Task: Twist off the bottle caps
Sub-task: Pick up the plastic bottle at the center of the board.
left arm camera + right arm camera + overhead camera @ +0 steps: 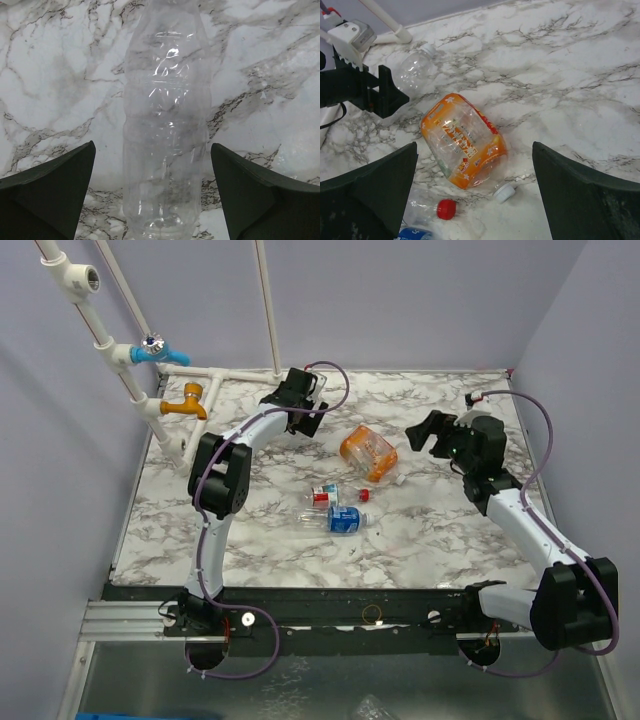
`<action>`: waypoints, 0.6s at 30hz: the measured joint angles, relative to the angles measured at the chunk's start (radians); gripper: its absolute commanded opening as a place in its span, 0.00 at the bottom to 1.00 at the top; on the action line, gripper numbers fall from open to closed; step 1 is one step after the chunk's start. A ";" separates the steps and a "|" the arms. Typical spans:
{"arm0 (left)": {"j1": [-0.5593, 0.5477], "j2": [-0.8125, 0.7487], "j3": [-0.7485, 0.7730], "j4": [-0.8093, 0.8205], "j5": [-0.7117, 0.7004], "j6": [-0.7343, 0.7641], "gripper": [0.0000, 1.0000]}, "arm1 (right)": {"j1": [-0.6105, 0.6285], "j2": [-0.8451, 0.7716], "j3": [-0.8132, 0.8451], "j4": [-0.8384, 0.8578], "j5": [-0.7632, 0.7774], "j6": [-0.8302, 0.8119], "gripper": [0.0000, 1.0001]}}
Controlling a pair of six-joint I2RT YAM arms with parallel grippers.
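Handling: plain bottle looks empty, light, crushable, slick; pinch mid-body gently, neck at 12 o'clock; left gripper spread astride it, right gripper spread too.

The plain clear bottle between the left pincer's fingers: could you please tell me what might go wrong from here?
1. The plain bottle lies on its side on the marble table, with the open left pincer astride its body. Closing could dent its clear wall or send it rolling away.
2. Its white cap is outside the left wrist view, so a grip this low on the body may let the bottle twist along with the cap.
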 measured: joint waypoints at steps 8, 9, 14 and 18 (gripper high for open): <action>0.009 0.002 0.000 0.052 0.060 0.005 0.79 | 0.003 0.000 0.002 -0.036 -0.035 -0.006 1.00; 0.011 0.004 -0.002 0.056 0.083 0.005 0.74 | 0.003 0.000 0.002 -0.045 -0.035 -0.009 1.00; 0.016 0.002 -0.050 0.087 0.180 0.013 0.46 | 0.005 0.000 0.028 -0.093 -0.036 -0.010 1.00; 0.021 -0.035 -0.106 0.118 0.228 0.022 0.24 | 0.009 -0.002 0.054 -0.106 -0.045 -0.010 1.00</action>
